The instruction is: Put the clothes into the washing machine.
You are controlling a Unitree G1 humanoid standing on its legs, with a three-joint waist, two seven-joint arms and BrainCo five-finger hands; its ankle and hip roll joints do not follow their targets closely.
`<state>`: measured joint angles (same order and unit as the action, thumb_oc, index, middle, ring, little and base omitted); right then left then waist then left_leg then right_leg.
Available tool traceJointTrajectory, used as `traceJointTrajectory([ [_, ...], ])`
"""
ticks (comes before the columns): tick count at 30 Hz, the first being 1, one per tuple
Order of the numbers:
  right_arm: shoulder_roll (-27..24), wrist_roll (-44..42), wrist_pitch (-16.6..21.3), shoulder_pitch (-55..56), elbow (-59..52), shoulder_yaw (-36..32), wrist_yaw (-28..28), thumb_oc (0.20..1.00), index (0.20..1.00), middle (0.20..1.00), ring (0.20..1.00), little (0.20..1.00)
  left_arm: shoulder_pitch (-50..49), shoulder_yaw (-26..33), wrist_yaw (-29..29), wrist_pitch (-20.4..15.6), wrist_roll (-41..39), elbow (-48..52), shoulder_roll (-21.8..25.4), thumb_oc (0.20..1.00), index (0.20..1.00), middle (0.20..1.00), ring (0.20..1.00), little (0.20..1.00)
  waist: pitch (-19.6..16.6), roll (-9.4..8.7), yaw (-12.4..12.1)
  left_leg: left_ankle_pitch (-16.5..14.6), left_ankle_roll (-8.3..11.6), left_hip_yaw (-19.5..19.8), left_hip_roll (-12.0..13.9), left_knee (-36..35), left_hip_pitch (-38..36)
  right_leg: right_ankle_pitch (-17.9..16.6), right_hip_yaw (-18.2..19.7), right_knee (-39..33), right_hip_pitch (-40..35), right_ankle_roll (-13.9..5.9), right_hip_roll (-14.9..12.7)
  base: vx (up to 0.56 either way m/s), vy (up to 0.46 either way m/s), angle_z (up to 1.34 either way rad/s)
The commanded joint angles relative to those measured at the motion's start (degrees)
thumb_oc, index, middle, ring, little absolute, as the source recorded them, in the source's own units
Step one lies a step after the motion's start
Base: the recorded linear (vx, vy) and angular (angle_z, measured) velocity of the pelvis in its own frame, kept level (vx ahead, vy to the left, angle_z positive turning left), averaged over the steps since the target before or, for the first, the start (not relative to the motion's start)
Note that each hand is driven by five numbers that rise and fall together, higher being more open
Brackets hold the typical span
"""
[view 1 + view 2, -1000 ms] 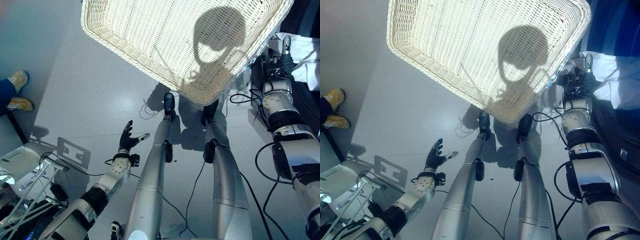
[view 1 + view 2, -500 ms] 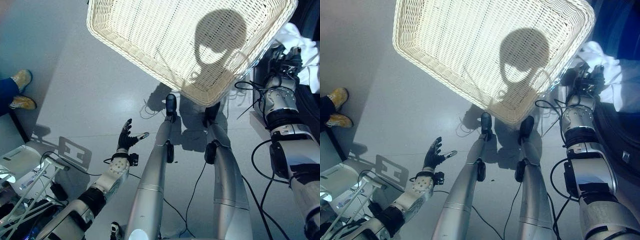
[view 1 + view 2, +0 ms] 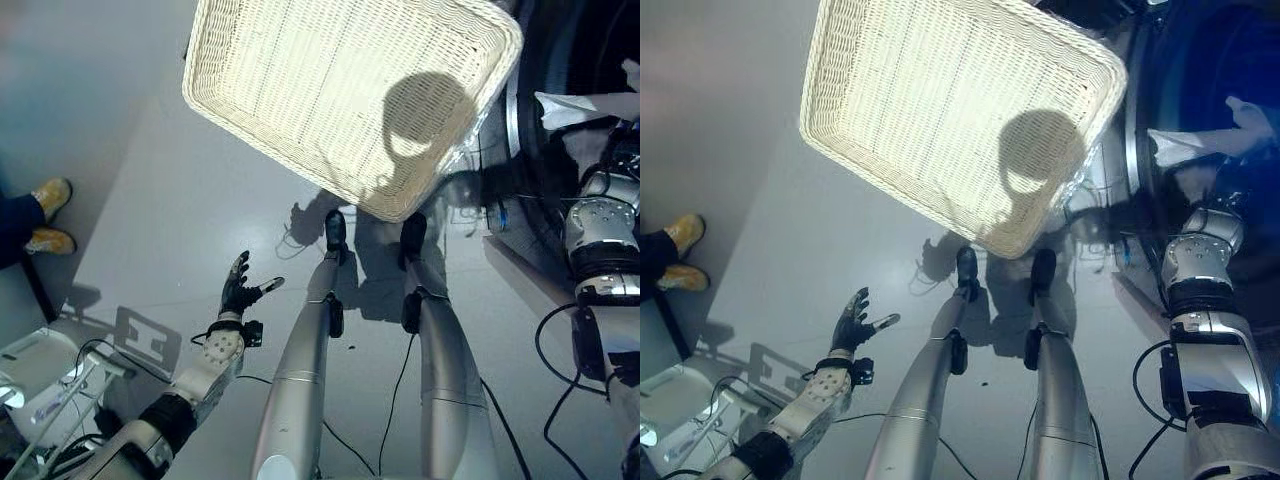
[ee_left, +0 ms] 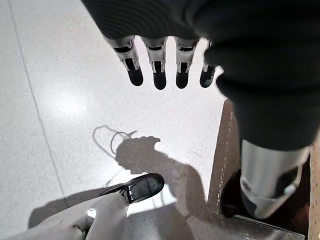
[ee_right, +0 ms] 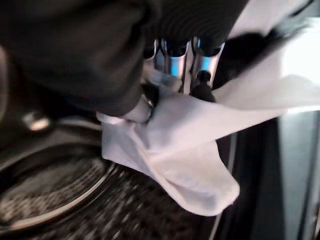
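Over at the robot's right side, the right hand (image 5: pixel 175 55) has its fingers and thumb pinched into a white garment (image 5: pixel 190 145), holding it just above the round opening of the washing machine (image 5: pixel 60 200) — the cloth hangs down from the fingertips in a loose fold, with its lowest corner over the dark perforated drum. From the head views, the same white cloth (image 3: pixel 1200 140) shows at the dark mouth of the machine (image 3: pixel 1200 90), beyond the right forearm, though the hand itself is hard to make out there. Beside the machine's opening, a large cream wicker basket (image 3: pixel 250 70) stands raised above the grey floor (image 3: pixel 150 200), its woven bottom bare of clothes. The left hand (image 3: pixel 238 292) is held low at the robot's left, well apart from both basket and machine — its fingers are straight and spread, the thumb out to the side, with nothing in it; its own wrist view shows the dark-tipped fingers (image 4: pixel 159 77) extended over the pale floor. At the far left edge, a person's yellow shoes (image 3: pixel 48 215) rest on the floor.
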<state>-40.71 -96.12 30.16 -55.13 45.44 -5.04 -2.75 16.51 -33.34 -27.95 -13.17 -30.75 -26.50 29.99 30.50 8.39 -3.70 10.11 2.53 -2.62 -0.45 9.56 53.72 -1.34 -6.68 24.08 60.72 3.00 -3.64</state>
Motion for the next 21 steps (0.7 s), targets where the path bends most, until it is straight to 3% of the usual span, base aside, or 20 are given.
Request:
traceJointTrajectory([
  [1,-7.3,4.1,4.1,1.9,-4.1,-0.6,-0.6,0.200,0.200,0.200,0.200,0.200,-4.4,0.8,0.8,-1.3,0.1,0.6,-2.1,1.000,1.000,1.000,1.000,1.000,-0.7,4.88,1.4,-3.6,0.13,-1.1,-1.8,2.8,-1.8,3.5,-1.5,3.4,-3.1,-4.66,2.0,-0.01,-0.012,-0.06],
  [2,-7.7,4.0,4.6,2.1,-4.0,-0.9,-0.8,0.200,0.200,0.200,0.200,0.200,-4.6,1.0,1.1,-1.4,0.2,0.4,-2.0,1.000,1.000,1.000,1.000,1.000,-0.7,4.76,1.5,-3.7,0.12,-1.1,-1.8,2.9,-2.0,3.6,-1.5,3.5,-3.3,-4.64,2.0,0.00,0.000,0.00],
  [4,-9.7,1.6,12.4,2.3,-4.7,-3.0,-3.0,0.200,0.200,0.200,0.200,0.200,-5.6,1.7,2.1,-1.8,0.3,-0.4,-1.7,1.000,1.000,1.000,1.000,1.000,-0.7,4.17,1.9,-4.1,0.10,-1.3,-1.4,3.0,-3.4,4.2,-1.7,4.1,-4.7,-4.44,2.3,0.00,-0.016,0.00],
  [5,-10.4,3.2,17.0,2.9,-4.2,-4.8,-8.3,0.200,0.200,0.200,0.200,0.200,-6.0,1.8,2.4,-1.9,0.2,-0.8,-1.5,1.000,1.000,1.000,1.000,1.000,-0.7,3.92,2.1,-4.3,0.15,-1.3,-1.4,2.9,-4.0,4.4,-1.7,4.2,-5.3,-4.44,2.4,0.00,0.000,0.00],
  [6,-10.5,4.8,18.0,3.2,-4.3,-5.3,-10.6,0.200,0.200,0.200,0.200,0.200,-6.0,1.7,2.4,-2.0,0.2,-0.9,-1.4,1.000,1.000,1.000,1.000,1.000,-0.7,3.87,2.1,-4.3,0.16,-1.2,-1.4,2.9,-4.2,4.5,-1.7,4.2,-5.5,-4.45,2.4,0.00,0.000,0.00],
  [7,-11.7,11.0,21.8,4.1,-2.1,-7.1,-20.4,0.200,0.200,0.200,0.200,0.200,-6.1,1.7,2.4,-1.7,-0.1,-1.0,-1.1,1.000,1.000,1.000,1.000,1.000,-0.7,3.67,2.2,-4.4,0.13,-1.1,-1.4,2.9,-4.6,4.5,-1.8,4.4,-6.0,-4.51,2.3,0.00,0.000,0.00],
  [8,-12.3,12.5,23.0,4.0,-1.4,-7.4,-23.5,0.200,0.200,0.200,0.200,0.200,-6.1,1.7,2.3,-1.6,-0.1,-1.0,-1.1,1.000,1.000,1.000,1.000,1.000,-0.7,3.62,2.2,-4.3,0.08,-1.1,-1.4,2.8,-4.7,4.5,-1.9,4.3,-6.2,-4.50,2.3,0.01,-0.036,-0.01],
  [9,-14.3,14.9,26.8,2.8,0.0,-8.1,-31.1,0.200,0.200,0.200,0.200,0.200,-6.1,1.3,2.0,-1.2,-0.2,-0.9,-0.8,1.000,1.000,1.000,1.000,1.000,-0.7,3.54,1.9,-4.2,0.02,-0.7,-1.4,2.5,-4.9,4.7,-1.9,4.6,-6.6,-4.43,2.4,0.00,0.000,0.00],
  [11,-15.2,16.2,28.1,2.2,0.6,-8.0,-34.4,0.200,0.200,0.200,0.200,0.200,-6.0,1.2,1.9,-1.0,-0.2,-0.8,-0.7,1.000,1.000,1.000,1.000,1.000,-0.7,3.63,1.9,-4.1,0.02,-0.6,-1.4,2.3,-5.0,4.8,-2.0,4.7,-6.6,-4.39,2.4,-0.01,-0.023,0.01],
  [12,-17.6,13.6,32.8,1.7,2.5,-8.5,-42.9,0.300,0.300,0.300,0.300,0.300,-6.0,1.2,2.0,-0.4,-0.8,-1.4,0.0,1.000,1.000,1.000,1.000,1.000,-0.7,3.67,1.9,-3.8,0.29,-0.4,-1.1,2.5,-4.9,5.4,-2.1,5.8,-6.6,-4.22,2.3,-0.01,-0.046,0.02],
  [14,-18.4,11.5,31.8,2.3,4.0,-8.8,-43.0,0.614,0.614,0.614,0.614,0.614,-6.0,1.3,2.2,0.0,-1.4,-1.7,0.1,1.000,1.000,1.000,1.000,1.000,-0.7,3.74,2.0,-3.8,0.36,-0.3,-1.1,2.7,-4.8,5.5,-2.0,6.2,-6.5,-4.14,2.2,0.00,-0.019,0.01],
  [15,-18.7,8.5,29.4,2.8,4.9,-8.8,-41.3,1.000,1.000,1.000,1.000,1.000,-5.9,1.3,2.4,0.3,-1.7,-1.9,0.1,1.000,1.000,1.000,1.000,1.000,-0.7,3.81,2.0,-3.8,0.36,-0.2,-1.2,3.0,-4.8,5.6,-2.0,6.4,-6.5,-4.07,2.0,0.00,0.000,0.00],
  [16,-18.2,-4.5,24.9,4.3,5.7,-9.0,-34.8,1.000,1.000,1.000,1.000,1.000,-5.8,1.6,3.2,0.7,-1.6,-2.4,0.3,1.000,1.000,1.000,1.000,1.000,-0.7,3.90,2.1,-3.9,0.20,0.0,-1.4,3.7,-4.5,5.7,-2.0,6.6,-6.3,-3.97,1.9,0.00,-0.029,0.04],
  [17,-18.4,-7.3,24.4,4.5,6.6,-9.1,-32.0,1.000,1.000,1.000,1.000,1.000,-5.8,1.5,3.2,0.7,-1.6,-2.4,0.3,1.000,1.000,1.000,1.000,1.000,-0.7,3.86,2.1,-3.9,0.20,0.0,-1.4,3.7,-4.5,5.7,-2.1,6.7,-6.3,-3.97,1.8,-0.01,-0.073,0.08],
  [18,-17.0,-16.9,8.6,6.0,10.2,-9.8,-25.5,1.000,1.000,1.000,1.000,1.000,-4.9,1.3,3.6,0.8,-0.6,-3.4,0.8,1.000,1.000,1.000,1.000,1.000,-0.7,3.83,2.0,-3.9,0.02,0.3,-1.6,3.9,-4.4,5.6,-2.1,6.6,-6.3,-3.87,1.8,-0.01,-0.072,0.12],
  [19,-16.4,-16.9,-2.7,7.1,13.6,-9.0,-24.1,1.000,1.000,1.000,1.000,1.000,-4.3,1.1,3.6,1.0,-0.5,-3.6,1.3,1.000,1.000,1.000,1.000,1.000,-0.7,3.78,1.7,-3.7,-0.14,0.5,-1.6,3.9,-4.3,5.5,-2.2,6.6,-6.3,-3.80,1.8,-0.01,-0.083,0.14],
  [20,-16.2,-16.9,-8.3,7.3,15.0,-7.5,-22.1,1.000,1.000,1.000,1.000,1.000,-4.0,0.8,3.6,1.1,-0.5,-3.5,1.7,1.000,1.000,1.000,1.000,1.000,-0.7,3.80,1.5,-3.6,-0.24,0.5,-1.7,3.9,-4.2,5.3,-2.3,6.5,-6.3,-3.78,1.7,0.00,-0.040,0.22],
  [21,-16.3,-16.9,-11.2,7.2,16.0,-6.9,-21.3,1.000,1.000,1.000,1.000,1.000,-3.9,0.7,3.5,1.1,-0.5,-3.4,1.8,1.000,1.000,1.000,1.000,1.000,-0.7,3.83,1.4,-3.6,-0.29,0.5,-1.7,3.9,-4.2,5.2,-2.4,6.5,-6.3,-3.77,1.7,-0.02,-0.030,0.22],
])
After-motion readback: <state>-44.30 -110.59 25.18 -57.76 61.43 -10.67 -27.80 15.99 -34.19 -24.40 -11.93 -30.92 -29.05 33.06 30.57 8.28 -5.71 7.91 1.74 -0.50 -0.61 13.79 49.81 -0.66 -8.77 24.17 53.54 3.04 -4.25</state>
